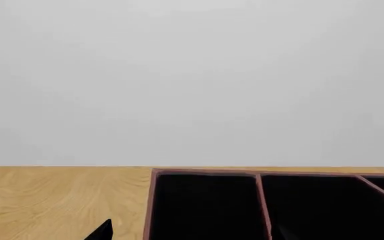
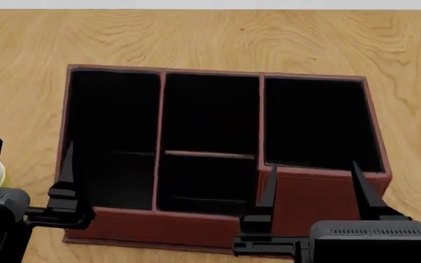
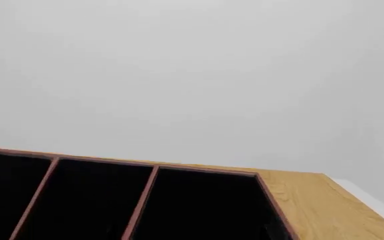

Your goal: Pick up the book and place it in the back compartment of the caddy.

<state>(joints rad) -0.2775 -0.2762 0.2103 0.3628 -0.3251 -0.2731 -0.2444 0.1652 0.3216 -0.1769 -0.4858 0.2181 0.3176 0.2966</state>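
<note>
Caddy [image 2: 309,193] lies just beyond both spread hands.

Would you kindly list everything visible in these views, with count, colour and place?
caddy: one, reddish-brown outside and black inside, split by thin walls into sections, in the middle of the table.
table: one, light wood grain, under the caddy.
yellow object: one, only a sliver showing at the head view's left edge, behind the left gripper; too little shows to name it.
book: none visible in any view.
left gripper: one, black, open, at the caddy's near left corner.
right gripper: one, black, open, over the caddy's near right part.
</note>
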